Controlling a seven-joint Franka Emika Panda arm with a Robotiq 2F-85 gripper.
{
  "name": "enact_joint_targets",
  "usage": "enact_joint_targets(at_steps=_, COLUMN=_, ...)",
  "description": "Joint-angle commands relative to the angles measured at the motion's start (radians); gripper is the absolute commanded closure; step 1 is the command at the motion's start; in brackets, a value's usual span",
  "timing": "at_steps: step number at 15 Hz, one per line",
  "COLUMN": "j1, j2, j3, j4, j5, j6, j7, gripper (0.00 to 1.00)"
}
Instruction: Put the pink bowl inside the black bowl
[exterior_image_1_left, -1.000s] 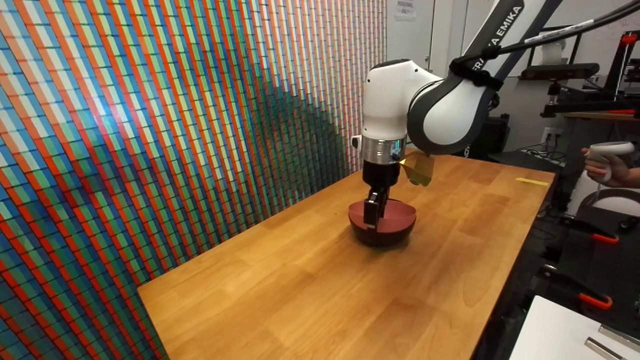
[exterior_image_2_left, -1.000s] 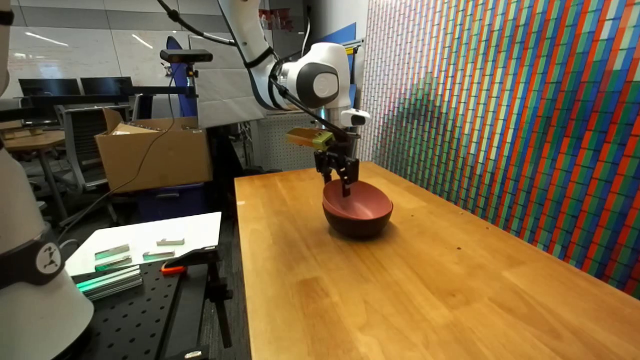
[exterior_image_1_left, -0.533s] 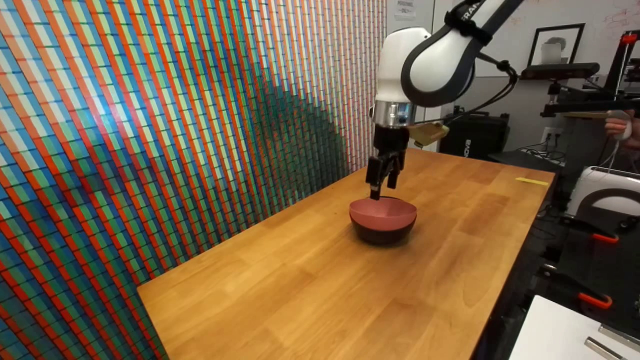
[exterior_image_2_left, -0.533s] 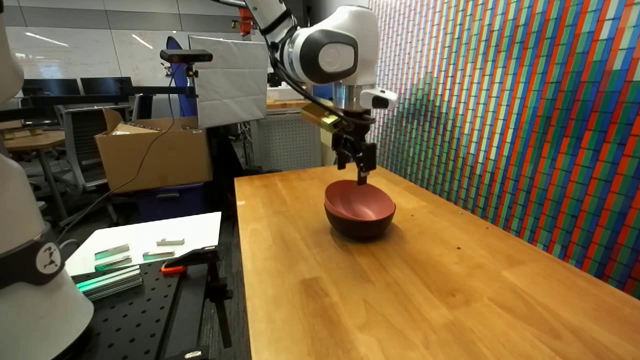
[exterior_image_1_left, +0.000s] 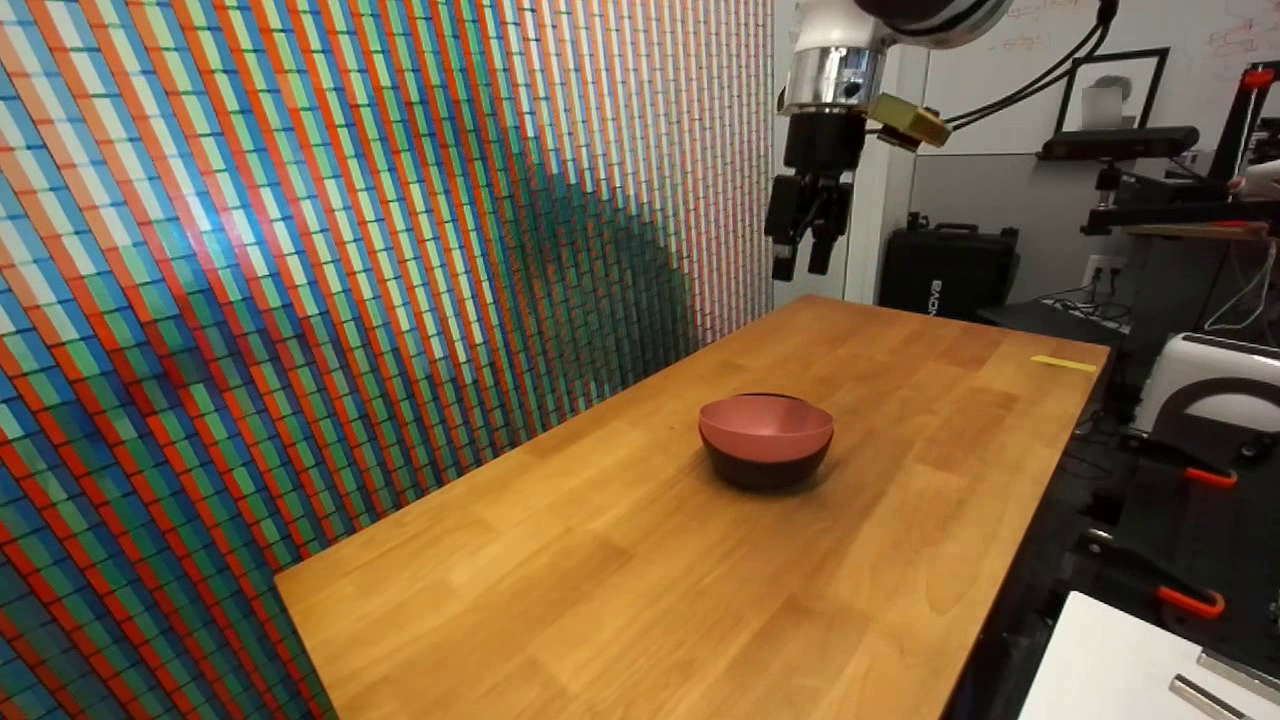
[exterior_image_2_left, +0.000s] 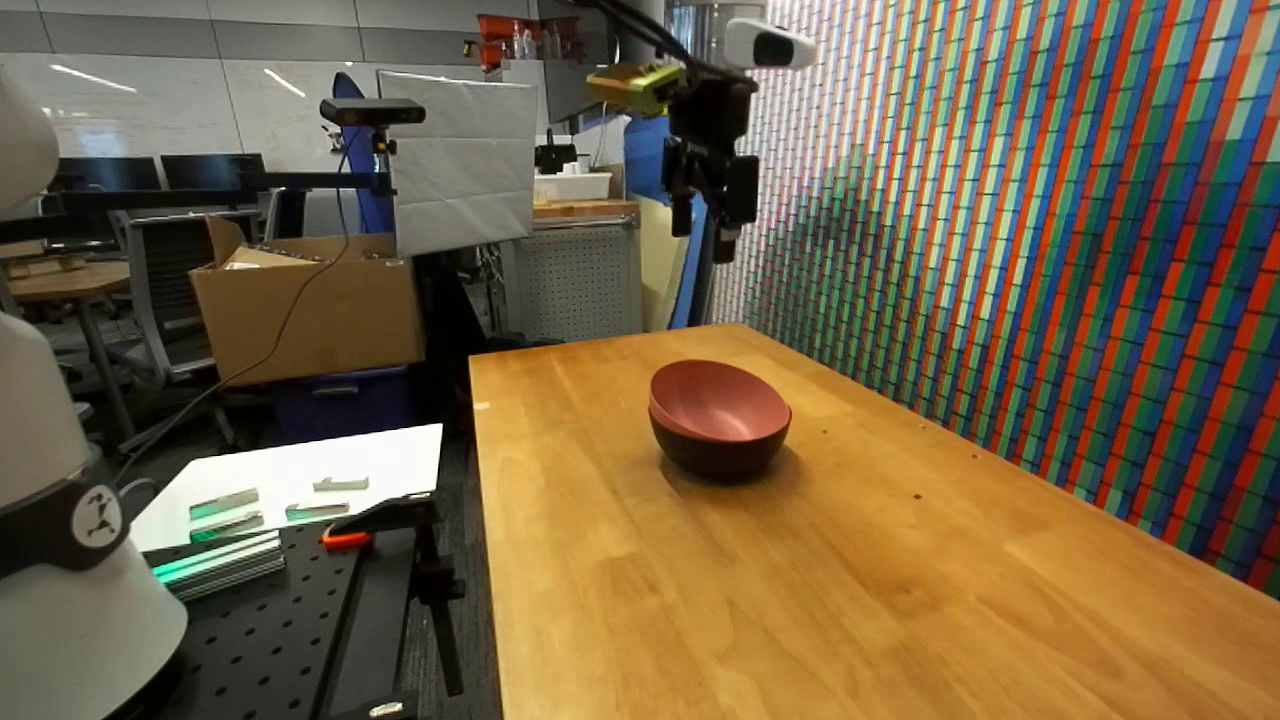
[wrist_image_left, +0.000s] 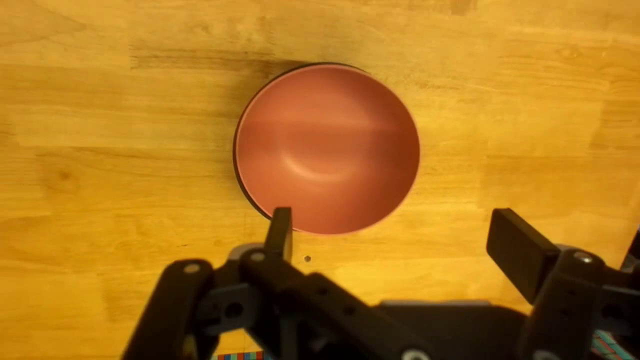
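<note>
Nesting is, as far as can be judged, achieved: the pink bowl (wrist_image_left: 327, 145) is lodged inside the black bowl (exterior_image_2_left: 718, 458), which is set upright on the table (exterior_image_1_left: 600, 600). A level fit is not shown, however. In both exterior views the pink bowl is seen to be tilted, its rim raised above the black one on one side, while in the wrist view a thin dark crescent is exposed along part of the edge. Nothing more seems to be demanded by the task; at most, a light press on the raised rim might be wanted if a flush fit is meant. The hand (exterior_image_1_left: 802, 266) is spread wide, with nothing gripped, and is poised well above the bowls, touching neither. In the wrist view the pair is seen ahead of the hand, offset to one side of its gap rather than centred on it.
</note>
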Motion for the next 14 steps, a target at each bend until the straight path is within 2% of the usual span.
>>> enact_joint_targets(at_steps=1, j1=-0.002, j2=-0.109, j3=-0.028, j4=-0.008, j5=-0.023, j6=-0.145, j7=0.004, gripper=0.00)
enact_joint_targets(at_steps=3, j1=-0.006, j2=-0.139, j3=-0.039, j4=0.001, j5=-0.069, j6=-0.205, j7=0.020, gripper=0.00)
enact_joint_targets(at_steps=8, j1=-0.025, j2=-0.185, j3=-0.053, j4=0.003, j5=-0.224, j6=-0.228, j7=0.065, gripper=0.00)
enact_joint_targets(at_steps=14, j1=-0.022, j2=-0.167, j3=-0.057, j4=0.003, j5=-0.211, j6=-0.218, j7=0.048, gripper=0.00)
